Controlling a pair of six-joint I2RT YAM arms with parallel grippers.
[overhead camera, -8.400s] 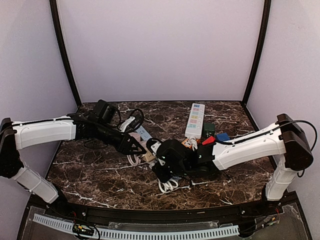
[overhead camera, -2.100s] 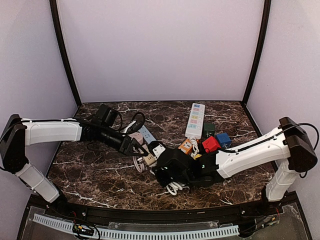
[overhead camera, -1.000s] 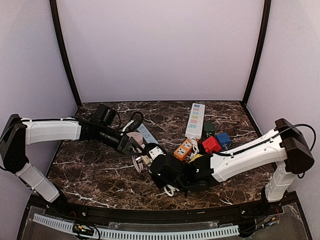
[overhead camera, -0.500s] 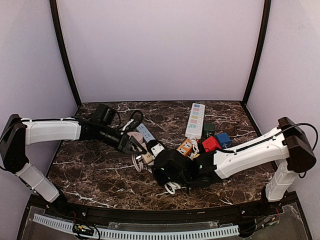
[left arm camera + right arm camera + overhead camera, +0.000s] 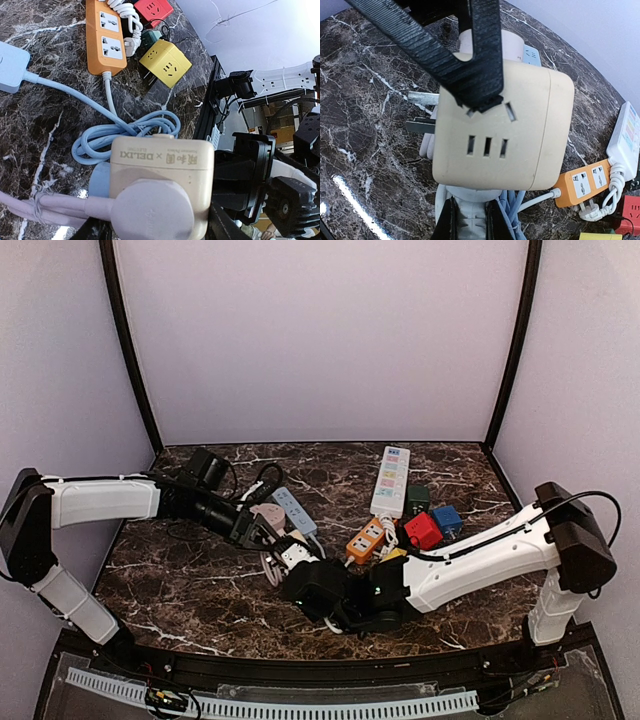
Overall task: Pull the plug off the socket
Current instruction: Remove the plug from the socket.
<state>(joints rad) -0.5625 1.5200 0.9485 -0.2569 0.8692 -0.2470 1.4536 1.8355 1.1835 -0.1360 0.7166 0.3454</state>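
Top external view: both arms are reaching in low over the marble counter point(image 5: 180, 580), and the two hands are meeting tip to tip around a beige cube socket point(image 5: 293, 552).
Left hand point(image 5: 266, 534): it is gripping the beige cube socket, one black finger pressing on each side, with the jaws standing partly apart at the cube's width.
Left wrist view: the cube is filling the space between this hand's fingers. A pale lilac round plug point(image 5: 150, 215) is sitting in the face turned toward the palm, and its cable is running off to the hand's left.
Right hand point(image 5: 470, 220): its two fingers are closing tightly on a white plug point(image 5: 466, 202) that is touching the cube's face nearest this hand. Whether the pins are seated cannot be told.
Right wrist view: the cube is sitting just beyond the fingertips. Two metal prongs point(image 5: 422, 97) are jutting from its side toward the left of that view, and a ribbed black finger point(image 5: 470, 55) of the other hand is crossing its far end.
Beyond the left hand: a light blue coiled cable point(image 5: 125, 132) is lying just past the cube. An orange power strip point(image 5: 104, 35) and a yellow cube adapter point(image 5: 165, 62) are lying farther out.
White power strip point(image 5: 390, 480): it is lying well beyond both hands.
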